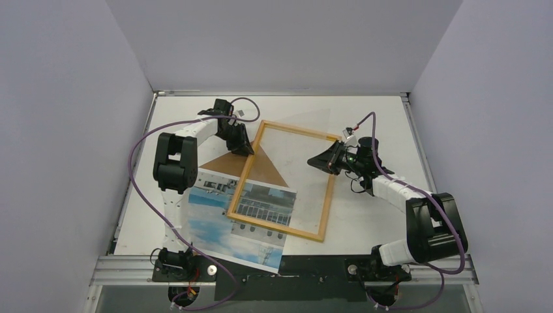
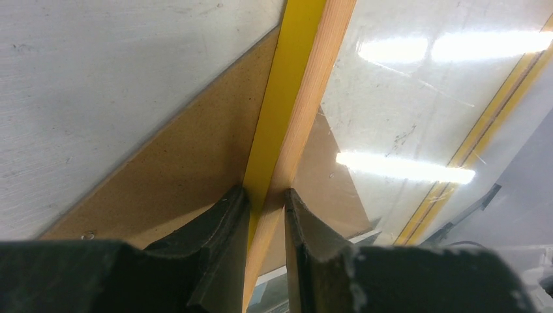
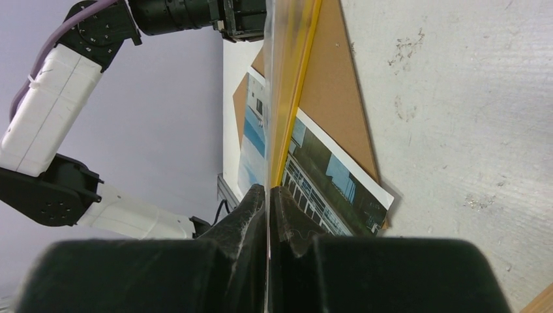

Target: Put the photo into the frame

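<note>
The frame (image 1: 324, 202) sits mid-table, wood-coloured back up, its lower left corner over the photo (image 1: 215, 222). The photo lies flat, showing a building and blue sky. My left gripper (image 1: 244, 147) is shut on the frame's left rail. In the left wrist view the fingers (image 2: 225, 222) pinch the yellow-and-wood rail (image 2: 287, 98). My right gripper (image 1: 326, 160) is above the frame's opening, inside the right rail. In the right wrist view its jaws (image 3: 267, 190) are shut on the edge of a thin clear sheet (image 3: 270, 98), beside the yellow frame edge (image 3: 301, 78) and above the photo (image 3: 326, 189).
A brown backing board (image 1: 261, 171) lies under the frame and photo, one corner showing through the frame opening. It also appears in the left wrist view (image 2: 189, 163). Grey walls close in the white table (image 1: 378, 117) on three sides. Purple cables loop beside both arms.
</note>
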Available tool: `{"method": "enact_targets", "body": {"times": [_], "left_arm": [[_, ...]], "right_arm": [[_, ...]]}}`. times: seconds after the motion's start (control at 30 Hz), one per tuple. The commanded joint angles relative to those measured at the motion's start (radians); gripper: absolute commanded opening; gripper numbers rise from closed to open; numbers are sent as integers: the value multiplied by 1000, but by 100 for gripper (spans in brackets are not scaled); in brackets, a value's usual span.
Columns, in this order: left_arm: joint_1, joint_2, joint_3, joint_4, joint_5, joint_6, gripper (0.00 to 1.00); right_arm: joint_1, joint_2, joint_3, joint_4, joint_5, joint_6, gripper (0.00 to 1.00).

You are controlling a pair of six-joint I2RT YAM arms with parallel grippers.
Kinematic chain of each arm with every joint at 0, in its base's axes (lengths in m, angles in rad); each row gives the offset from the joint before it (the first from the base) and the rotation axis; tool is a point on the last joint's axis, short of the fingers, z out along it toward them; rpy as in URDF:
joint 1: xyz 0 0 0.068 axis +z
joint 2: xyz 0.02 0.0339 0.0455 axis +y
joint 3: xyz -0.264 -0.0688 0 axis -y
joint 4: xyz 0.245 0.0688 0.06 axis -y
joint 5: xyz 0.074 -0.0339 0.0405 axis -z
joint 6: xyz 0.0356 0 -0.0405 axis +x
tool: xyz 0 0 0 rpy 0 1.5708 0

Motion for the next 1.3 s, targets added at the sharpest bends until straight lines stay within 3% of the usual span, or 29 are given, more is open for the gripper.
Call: {"method": "enact_targets", "body": {"times": [0.0, 0.17, 0.4, 0.8, 1.27], "left_arm": [[-16, 32, 17, -3, 19, -5, 2], [-16, 27, 12, 1, 24, -7, 7], [-13, 16, 8, 6, 21, -15, 14], [-9, 20, 4, 10, 18, -20, 17], [-2, 16, 0, 14, 21, -20, 25]], "right_arm": [[23, 42, 19, 31, 1, -62, 0], [23, 68, 21, 5, 9, -85, 0], [24, 68, 26, -109, 59, -137, 11], [24, 78, 24, -109, 77, -132, 19], [22, 65, 123, -337, 121, -208, 75]]}}
